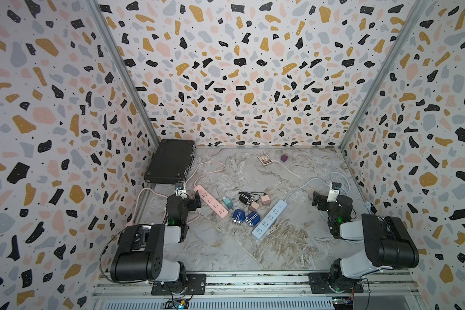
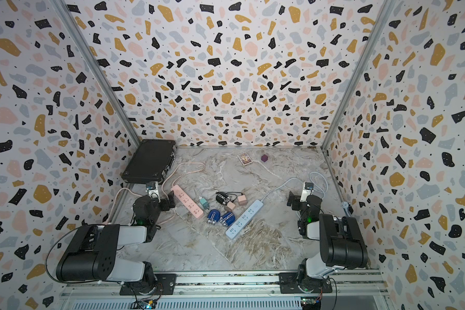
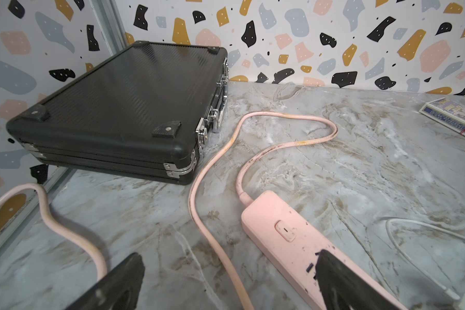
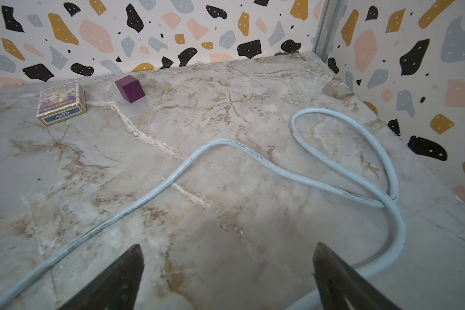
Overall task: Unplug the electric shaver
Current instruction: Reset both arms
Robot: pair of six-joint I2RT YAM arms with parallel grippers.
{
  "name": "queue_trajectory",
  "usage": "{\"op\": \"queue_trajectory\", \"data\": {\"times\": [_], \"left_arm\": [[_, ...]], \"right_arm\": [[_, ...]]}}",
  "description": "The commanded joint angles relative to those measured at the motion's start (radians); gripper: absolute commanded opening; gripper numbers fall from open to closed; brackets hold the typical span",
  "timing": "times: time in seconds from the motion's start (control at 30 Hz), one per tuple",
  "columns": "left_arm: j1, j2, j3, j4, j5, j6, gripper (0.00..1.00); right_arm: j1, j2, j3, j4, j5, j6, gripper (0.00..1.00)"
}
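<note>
The black-and-silver electric shaver (image 1: pixel 244 198) lies mid-surface between the pink power strip (image 1: pixel 211 201) and the light blue power strip (image 1: pixel 269 218). Its thin black cord (image 1: pixel 256 193) loops to two beige cube plugs (image 1: pixel 265 200) just beside it. I cannot tell which cube it ends in.

Both arms are well apart from it. The left arm's fingers (image 3: pixel 124 279) are spread wide and empty near the pink strip's switch end. The right arm's fingers (image 4: pixel 118 276) are equally spread and empty above the pale blue cable (image 4: pixel 226 142).

The best approach is probably for one arm to pin the shaver body while the other grips the connector itself, not the cord. It should pull straight out, clear of the two blue round gadgets (image 1: pixel 236 216).
</note>
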Motion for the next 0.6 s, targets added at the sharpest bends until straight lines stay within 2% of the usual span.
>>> {"op": "queue_trajectory", "data": {"times": [0.0, 0.23, 0.3, 0.43, 0.57], "left_arm": [[0.002, 0.0, 0.038, -0.01, 0.03, 0.016, 1.0], [0.002, 0.002, 0.049, -0.031, 0.068, 0.032, 1.0], [-0.021, 0.01, 0.066, -0.056, 0.021, 0.051, 1.0], [-0.027, 0.009, 0.061, -0.048, 0.017, 0.047, 1.0], [-0.027, -0.001, 0.047, -0.034, 0.086, 0.071, 0.99]], "right_arm": [[0.005, 0.001, 0.02, 0.009, 0.013, -0.008, 0.99], [0.01, -0.002, 0.032, -0.016, 0.019, -0.013, 0.99], [0.011, -0.006, 0.034, -0.027, 0.021, -0.014, 0.99], [0.012, -0.005, 0.034, -0.023, 0.021, -0.014, 0.99], [0.012, -0.005, 0.034, -0.025, 0.023, -0.014, 0.99]]}}
